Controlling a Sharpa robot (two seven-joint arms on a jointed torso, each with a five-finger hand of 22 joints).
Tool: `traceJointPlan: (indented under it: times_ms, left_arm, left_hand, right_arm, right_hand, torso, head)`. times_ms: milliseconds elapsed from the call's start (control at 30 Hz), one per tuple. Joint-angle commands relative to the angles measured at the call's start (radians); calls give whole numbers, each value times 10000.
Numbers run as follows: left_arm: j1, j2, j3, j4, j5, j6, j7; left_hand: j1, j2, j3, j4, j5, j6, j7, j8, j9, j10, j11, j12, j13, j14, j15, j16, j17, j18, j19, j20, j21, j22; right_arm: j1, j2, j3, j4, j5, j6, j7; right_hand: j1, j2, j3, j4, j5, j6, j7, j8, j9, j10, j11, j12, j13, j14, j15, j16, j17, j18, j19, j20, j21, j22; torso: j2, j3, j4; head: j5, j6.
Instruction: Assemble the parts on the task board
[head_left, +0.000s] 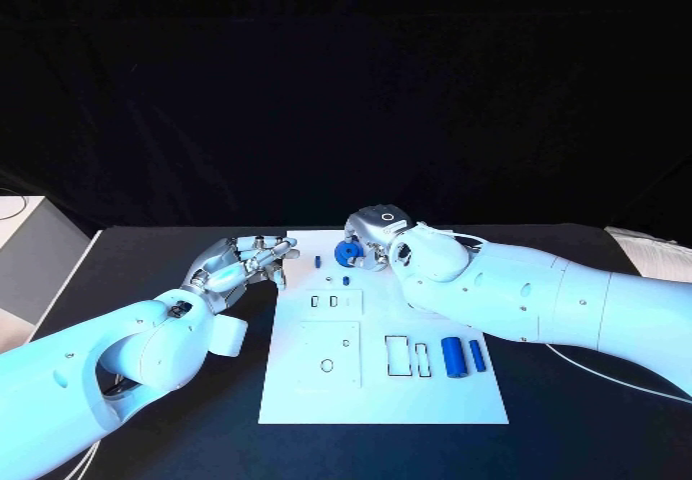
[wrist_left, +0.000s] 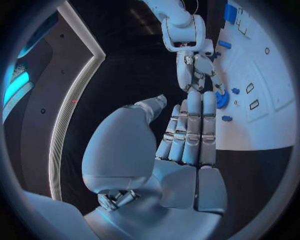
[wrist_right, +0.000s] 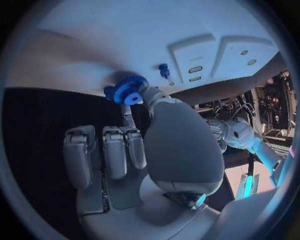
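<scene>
The white rectangular task board (head_left: 387, 385) fills the middle and lower centre of the head view, its far edge up near the two hands. The right silver hand (head_left: 378, 240), just right of centre, pinches a small blue toothed gear (head_left: 348, 252) between thumb and a finger at the board's far end; in the right wrist view the gear (wrist_right: 130, 90) sits at the fingertip against the white surface, with a small blue peg (wrist_right: 164, 70) standing a little apart from it. The left silver hand (head_left: 248, 262), left of centre at the board's left edge, holds nothing, its fingers (wrist_left: 191, 131) laid out straight and close together. Two blue cylinders (head_left: 462, 356) lie lower right on the board beside empty rectangular slots. To seat the gear well, I judge it should be kept flat to the board, its bore lined up over its post, then lowered straight and turned slightly until it drops. Whether it is already on a post cannot be told.
</scene>
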Motion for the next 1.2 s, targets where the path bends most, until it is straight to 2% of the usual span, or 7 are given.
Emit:
traceJointPlan:
  times_ms: [33,333,500,833,933,1067,1200]
  left_arm:
    - [2,20,8,9,-31,189,58]
    - [1,36,7,-17,-31,208,42]
    - [0,51,7,-22,-31,198,24]
    - [0,67,7,-31,-31,198,8]
    - [0,74,7,-40,-31,205,4]
    - [0,87,7,-56,-31,210,-1]
    - [-1,84,7,-65,-31,205,-4]
  left_hand:
    - [-45,40,64,-3,6,-15,20,-49,10,-54,12,-27,-7,-95,0,62,-12,145,-73,-6,66,10]
    - [-45,40,64,-3,6,-15,20,-49,10,-54,12,-27,-7,-95,0,62,-12,145,-73,-6,66,10]
    - [-45,40,64,-3,6,-15,20,-49,10,-54,12,-27,-7,-95,0,62,-12,145,-73,-6,66,10]
    - [-45,40,64,-3,6,-15,20,-49,10,-54,12,-27,-7,-95,0,62,-12,145,-73,-6,66,10]
    - [-45,40,64,-3,6,-15,20,-49,10,-54,12,-27,-7,-95,0,62,-12,145,-73,-6,66,10]
    - [-73,41,78,-13,5,-19,22,-51,14,-60,15,-25,-8,-112,4,74,-20,146,-109,0,102,30]
    - [-73,41,78,-13,5,-19,22,-51,14,-60,15,-25,-8,-112,4,74,-20,146,-109,0,102,30]
  right_arm:
    - [-31,21,-17,-58,-160,70,-93]
    - [-52,76,-18,-147,-147,-12,-105]
    - [-66,122,-19,-190,-114,-32,-81]
    - [-82,163,-20,-250,-76,-105,-42]
    - [-83,166,-20,-252,-67,-141,-45]
    - [-84,147,-20,-234,10,-155,-40]
    - [-84,81,-20,-175,122,-144,-20]
  right_hand:
    - [106,61,86,-4,44,140,-104,35,24,1042,-92,21,2634,871,-65,8,1735,-144,1048,-77,46,2627]
    - [88,58,99,10,65,110,-89,19,15,1042,-82,21,2634,865,-62,1,1711,-144,1048,-77,46,2627]
    - [-46,-56,41,83,-60,-66,-21,-81,-33,1042,-21,21,2634,856,-30,-14,1672,-144,1048,-57,46,2627]
    - [-141,-168,-90,168,-142,-300,39,-228,-102,1042,37,21,2634,852,5,-24,1654,-144,1048,-23,46,2627]
    - [-162,-185,-174,216,-260,-449,55,-327,-145,1042,52,21,2634,852,26,-26,1657,-144,1048,-4,46,2627]
    - [-213,-235,-530,381,-527,-1059,109,-740,-318,980,101,-57,2568,863,99,-16,1712,-144,1048,61,46,2627]
    - [-310,-220,-840,526,-546,-1142,143,-822,-365,967,133,-73,2556,868,141,-10,1738,-144,1048,102,46,2627]
  torso:
    - [3,0,-10]
    - [3,0,-12]
    - [6,-5,4]
    - [4,-4,-12]
    - [3,-4,-16]
    - [-1,-8,-10]
    - [0,-3,-9]
  head:
    - [63,45]
    - [57,34]
    - [51,30]
    - [68,3]
    - [71,2]
    - [64,3]
    - [72,7]
